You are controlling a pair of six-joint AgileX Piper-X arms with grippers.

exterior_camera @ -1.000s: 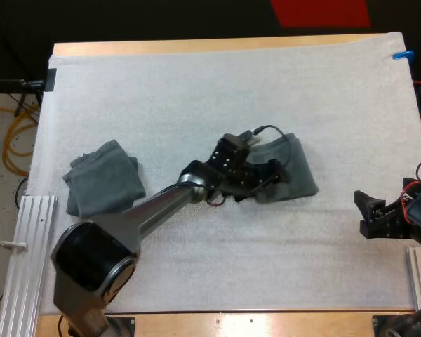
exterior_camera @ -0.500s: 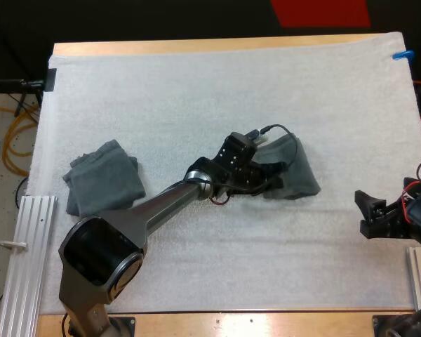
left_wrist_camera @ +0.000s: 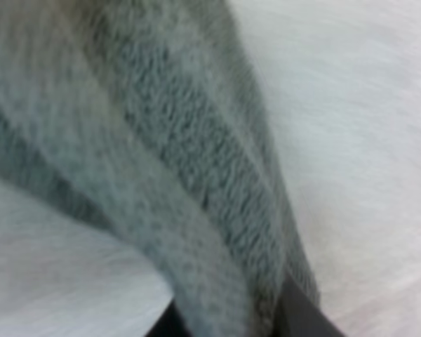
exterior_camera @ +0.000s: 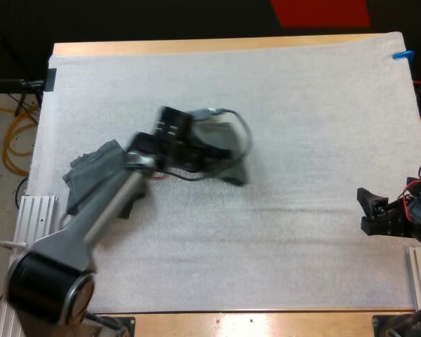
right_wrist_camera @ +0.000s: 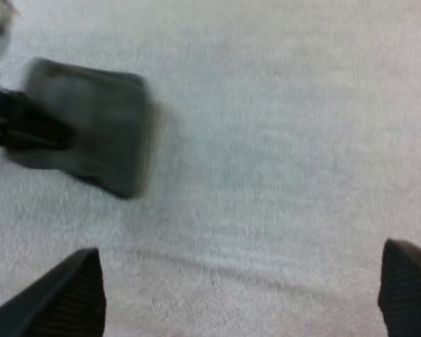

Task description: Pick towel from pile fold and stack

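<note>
In the high view the left gripper (exterior_camera: 214, 151) is reaching out over the middle-left of the white mat (exterior_camera: 302, 105) that is covering the table (exterior_camera: 196, 46), and its fingers are clamping a grey-green towel (exterior_camera: 228, 137), which is bunching up around them and spilling out to the right. Whether the towel's lower edge is touching the mat cannot be told from here. The stack (exterior_camera: 91, 175) is lying near the mat's left edge, just beside the left arm, which is crossing over its right side. The stack and the gripped towel are sitting apart from each other. The right gripper (exterior_camera: 368, 212) is waiting at the right edge of the mat, well apart from both towels, with its fingers standing apart around nothing. In the left wrist view the towel (left_wrist_camera: 196, 175) is hanging in thick folds close to the camera, and the two black fingers (left_wrist_camera: 302, 319) are pressing on it from both sides, with the mat (left_wrist_camera: 365, 105) showing beyond it. In the right wrist view the right gripper (right_wrist_camera: 235, 298) is facing bare mat (right_wrist_camera: 281, 140), and its fingers (right_wrist_camera: 70, 295) are standing wide apart and clear of everything. Farther off, the towel (right_wrist_camera: 91, 133) is showing as a dark slab in the left gripper (right_wrist_camera: 14, 130) and is casting a soft shadow on the mat beside it.
</note>
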